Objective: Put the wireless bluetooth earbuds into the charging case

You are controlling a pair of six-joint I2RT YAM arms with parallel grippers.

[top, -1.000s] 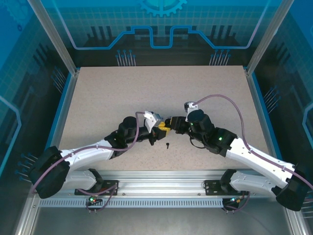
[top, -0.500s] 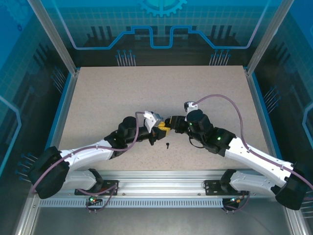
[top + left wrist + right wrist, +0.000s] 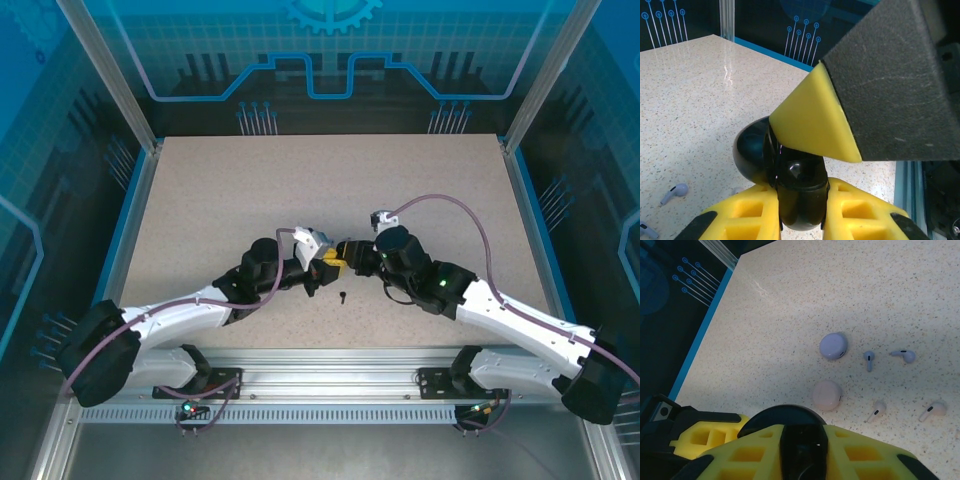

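Observation:
My left gripper [image 3: 326, 264] is shut on an open black charging case [image 3: 801, 200], with its lid [image 3: 751, 152] swung out to the left. Something glossy and black sits in the case's mouth [image 3: 798, 170]. My right gripper [image 3: 347, 251] meets it from the right, one yellow fingertip [image 3: 812, 122] resting on top of the case. In the right wrist view its fingers [image 3: 752, 450] stand a little apart with something black [image 3: 803, 447] between them; whether that is held is unclear. One black earbud [image 3: 343, 296] lies on the table just in front of the grippers.
Beyond the right gripper lie a lilac case [image 3: 833, 346], a pinkish case [image 3: 827, 395], two lilac earbuds [image 3: 868, 360] [image 3: 904, 355] and two pinkish earbuds [image 3: 876, 411] [image 3: 933, 410]. The speckled table [image 3: 300, 180] ends at blue-edged walls.
The right arm has edged a little left, closer over the case. The left arm and the case have stayed put.

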